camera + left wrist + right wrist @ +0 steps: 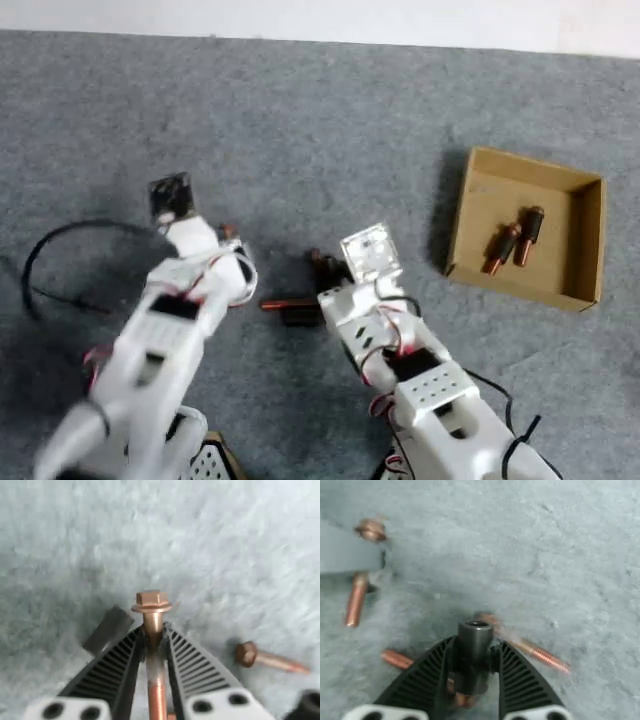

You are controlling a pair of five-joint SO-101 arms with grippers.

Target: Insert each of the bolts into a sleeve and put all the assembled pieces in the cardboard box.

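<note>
We find the left gripper (154, 631) pinching a bolt (152, 604) under its head, the right gripper (474, 647) pinching a sleeve (474, 635); insertion is in hand. 2 assembled pieces (528, 230) lie in the cardboard box (588, 240). Next, we judge: align shank with bore.

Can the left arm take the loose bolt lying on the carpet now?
Probably not yet: the left gripper is already shut on another bolt. The loose bolt itself lies uncovered nearby.
</note>
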